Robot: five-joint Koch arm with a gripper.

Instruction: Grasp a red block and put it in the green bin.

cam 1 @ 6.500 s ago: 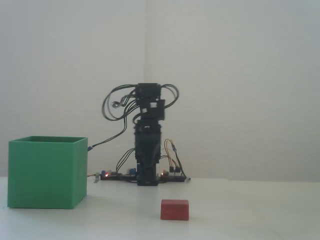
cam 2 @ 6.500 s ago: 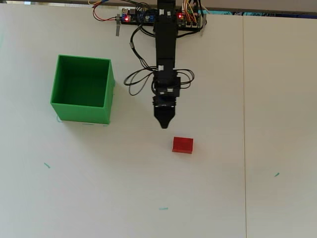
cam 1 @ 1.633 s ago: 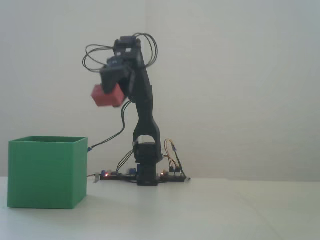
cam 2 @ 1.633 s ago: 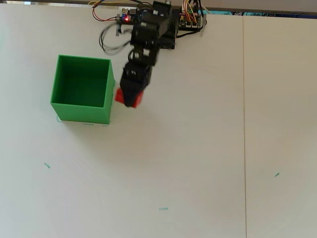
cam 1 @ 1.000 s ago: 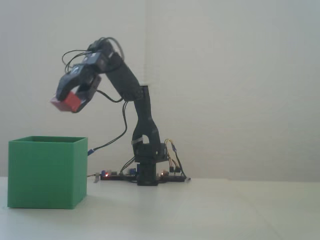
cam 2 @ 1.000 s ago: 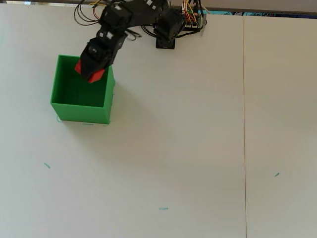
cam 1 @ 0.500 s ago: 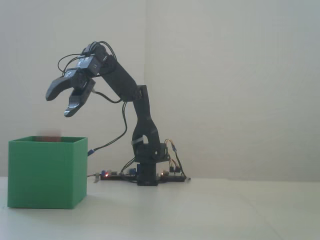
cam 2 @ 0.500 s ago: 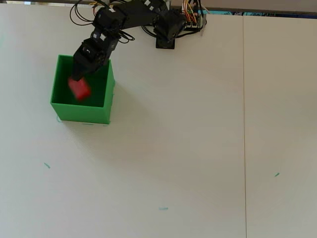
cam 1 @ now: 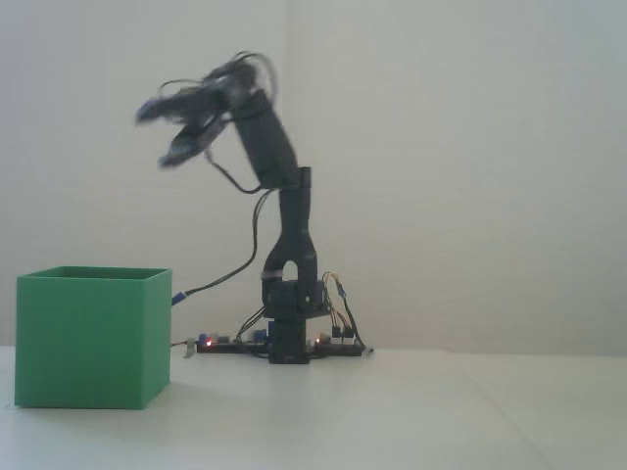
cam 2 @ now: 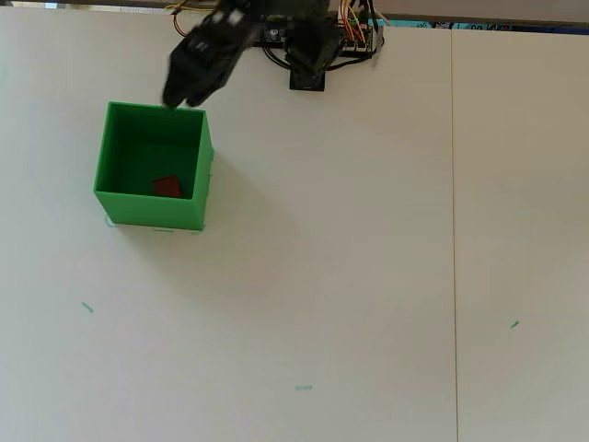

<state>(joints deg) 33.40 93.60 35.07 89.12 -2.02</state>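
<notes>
The hand (cam 1: 162, 132) hung high in the air with its two dark jaws spread apart and nothing between them. In the fixed view it appeared blurred, pointing toward the left of the picture, well above the top edge of the green bin (cam 1: 90, 338). In the overhead view the hand (cam 2: 179, 96) sat just past the bin's far rim, near its right rear corner, its tips reaching toward the opening.

The red block (cam 2: 167, 186) lay on the floor inside the green bin (cam 2: 203, 175), close to the near wall and a little right of centre as the overhead view showed it. It was well below the hand and apart from it, with no contact between them. The fixed view did not show the block, since the bin's solid front wall hid its inside.

The bin stood upright on the white tabletop (cam 2: 368, 276), left of the arm's base (cam 1: 289, 338) in both views. A circuit board with small lit lights and loose wires (cam 2: 354, 23) sat at the arm's base, along the far edge of the tabletop.
</notes>
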